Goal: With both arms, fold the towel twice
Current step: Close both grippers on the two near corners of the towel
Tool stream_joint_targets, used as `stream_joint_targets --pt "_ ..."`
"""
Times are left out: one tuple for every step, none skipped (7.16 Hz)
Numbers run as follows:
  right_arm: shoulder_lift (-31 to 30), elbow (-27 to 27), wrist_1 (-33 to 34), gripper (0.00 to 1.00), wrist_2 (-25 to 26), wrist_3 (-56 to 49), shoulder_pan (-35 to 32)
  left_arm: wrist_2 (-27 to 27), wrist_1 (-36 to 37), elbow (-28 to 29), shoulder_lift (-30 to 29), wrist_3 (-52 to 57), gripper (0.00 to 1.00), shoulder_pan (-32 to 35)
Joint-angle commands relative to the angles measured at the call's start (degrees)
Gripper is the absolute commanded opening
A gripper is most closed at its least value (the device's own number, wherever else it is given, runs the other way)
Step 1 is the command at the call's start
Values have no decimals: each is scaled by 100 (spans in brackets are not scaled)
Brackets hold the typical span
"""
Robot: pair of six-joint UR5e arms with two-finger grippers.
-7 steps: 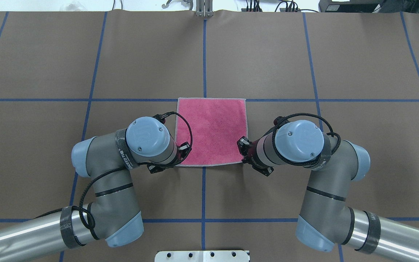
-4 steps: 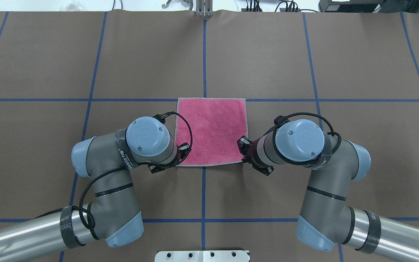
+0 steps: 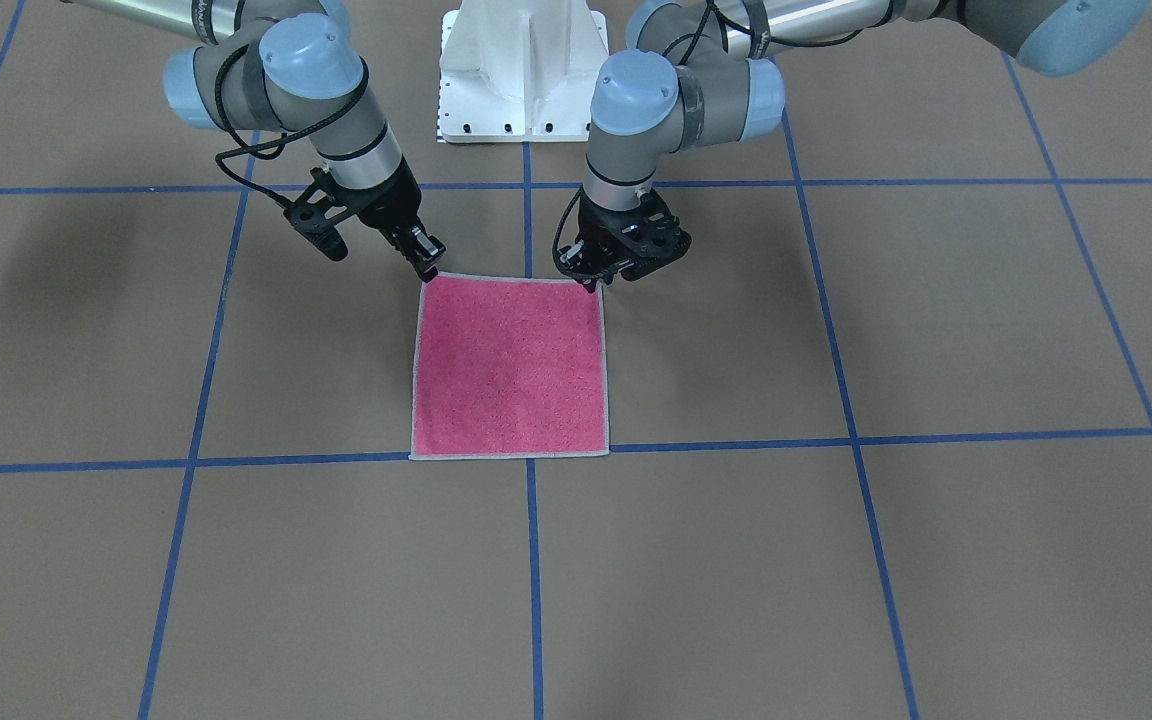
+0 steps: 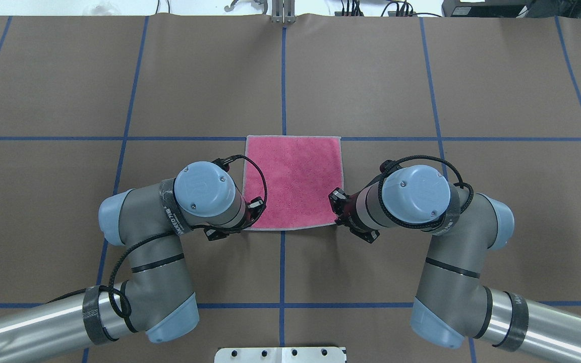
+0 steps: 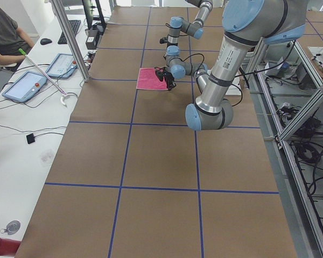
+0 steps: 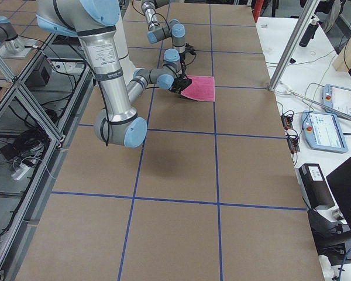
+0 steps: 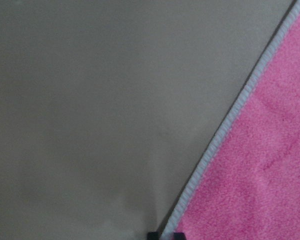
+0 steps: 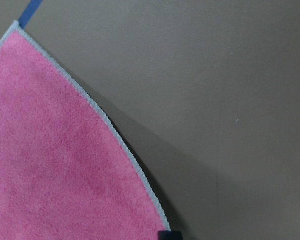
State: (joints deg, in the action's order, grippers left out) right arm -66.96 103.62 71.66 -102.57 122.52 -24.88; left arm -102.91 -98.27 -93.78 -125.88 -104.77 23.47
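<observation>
Since the towel point(image 4: 293, 181) lies flat, pink face up and in one layer on the brown table point(image 4: 371, 75), neither fold is done yet. It sits mid-table across the centre blue tape line point(image 4: 283, 91), its far edge along a cross line and its near edge toward the robot. Both arms are down at the two near corners. The left gripper point(image 3: 591, 283) is at the towel's corner on its own side, and the right gripper point(image 3: 428, 268) is at the other. In the left wrist view two dark fingertips point(image 7: 153, 235) show at the bottom, almost together, with the pale stitched edge point(image 7: 225, 125) running in between them, so the left jaws straddle that corner but are not closed on it. In the right wrist view only one dark tip shows. The hem there bows up and casts a shadow on the table, so I judge those jaws to be nipped on the towel, though not surely. No grey underside shows anywhere, and the cloth is not visibly off the table beyond that corner. Stage: grasp for fold one, very early. Left to do: carry the near edge over to the far edge, release, regrasp, then make the second fold.
</observation>
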Motion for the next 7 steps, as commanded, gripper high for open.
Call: stream_joint_targets --pt "-1 -8 6 0 0 0 1 -1 -8 9 2 0 38 0" --pt "-1 -8 6 0 0 0 1 -1 -8 18 2 0 37 0" --pt "-1 -8 6 0 0 0 1 -1 -8 9 2 0 36 0" --pt "-1 -8 -2 0 0 0 -8 -1 -8 27 10 0 36 0" --pt "-1 -8 -2 0 0 0 -8 -1 -8 18 10 0 36 -9" --pt "-1 -8 -2 0 9 0 -8 -1 -8 27 10 9 36 0" --pt "-1 -8 -2 0 0 0 -8 -1 -8 27 2 0 36 -9"
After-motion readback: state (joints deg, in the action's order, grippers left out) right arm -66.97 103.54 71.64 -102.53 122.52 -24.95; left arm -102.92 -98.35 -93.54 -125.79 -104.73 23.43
